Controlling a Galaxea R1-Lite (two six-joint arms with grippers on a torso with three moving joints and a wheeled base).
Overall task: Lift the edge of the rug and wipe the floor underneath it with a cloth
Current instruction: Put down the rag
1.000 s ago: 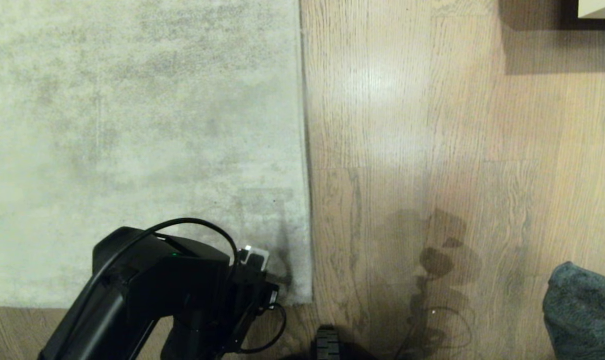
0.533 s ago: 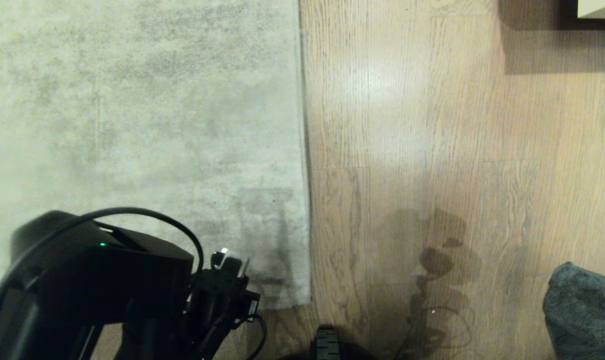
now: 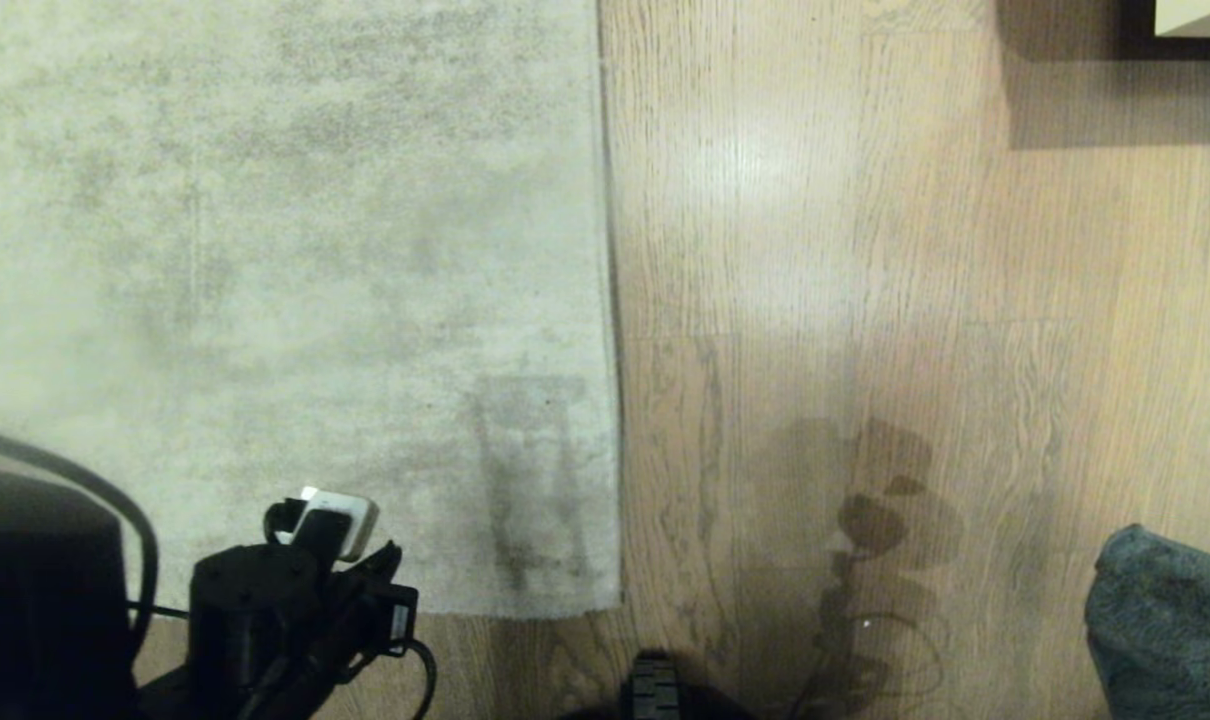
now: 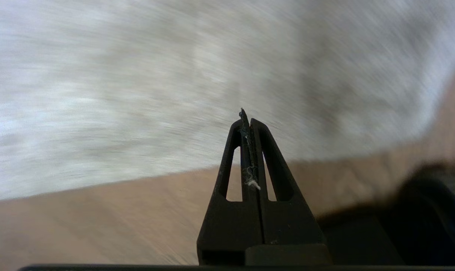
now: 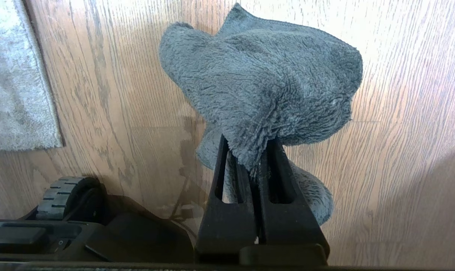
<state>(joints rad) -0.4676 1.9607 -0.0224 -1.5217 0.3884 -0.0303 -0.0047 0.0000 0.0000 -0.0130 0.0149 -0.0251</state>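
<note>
No writing or label can be read anywhere in the views. The left arm is low at the near left of the head view, its black wrist over the near border of the rug (image 3: 285,250). The left pincer (image 4: 246,116) is closed on nothing: in its wrist view the two fingers press together, with only some lint stuck between them, and they point toward the rug's edge where it meets the floor (image 3: 865,250). That view is blurred, so I cannot tell if the tips touch anything.

The rug lies flat on the floor and its near right corner is down. A darker streaked patch shows on the pile near that corner.

The right pincer (image 5: 250,158) is closed on the cloth (image 5: 265,82), which bunches above the fingers and hangs partly behind them, over bare floor. In the head view only a part of the cloth (image 3: 1165,620) shows, at the near right, well apart from the rug. A ribbed black wheel (image 5: 64,197) of the base stands on the floor near the rug's corner.
</note>
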